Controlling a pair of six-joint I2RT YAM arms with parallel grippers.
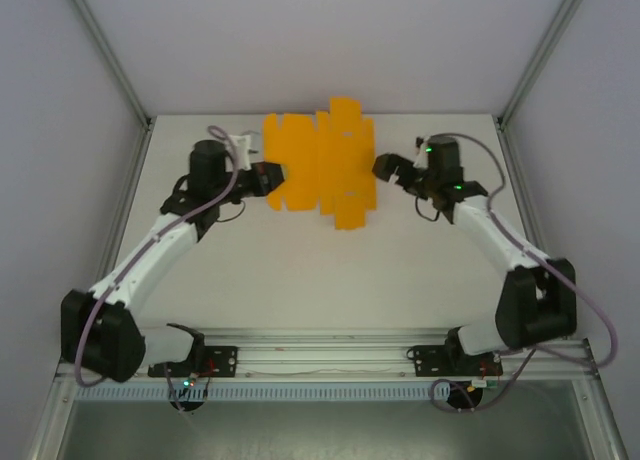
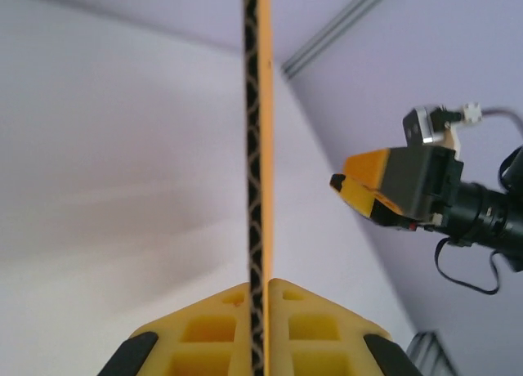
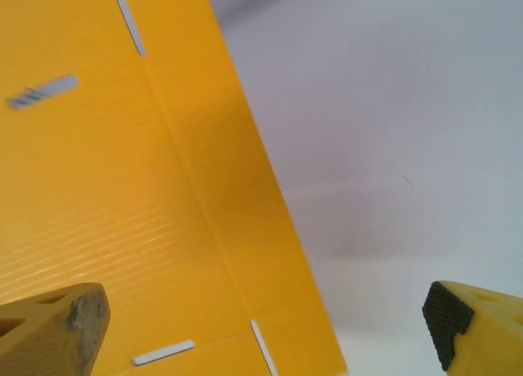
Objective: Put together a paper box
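My left pincer grips the flat orange sheet; my right stands released beside it.
The paper box [image 1: 320, 165], still an unfolded die-cut card with slits and tabs, is held up over the far middle of the table [image 1: 300, 270]. My left gripper [image 1: 265, 177] is clenched on its left edge, the card seen edge-on between the pads [image 2: 204, 331]. My right gripper [image 1: 386, 167] is at the card's right edge, fingers [image 3: 57, 319] spread wide.

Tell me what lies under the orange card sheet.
Only bare white table shows around the paper box; the patch beneath the sheet is covered from above. The left claw pinches its left edge, and the right claw is open beside it.
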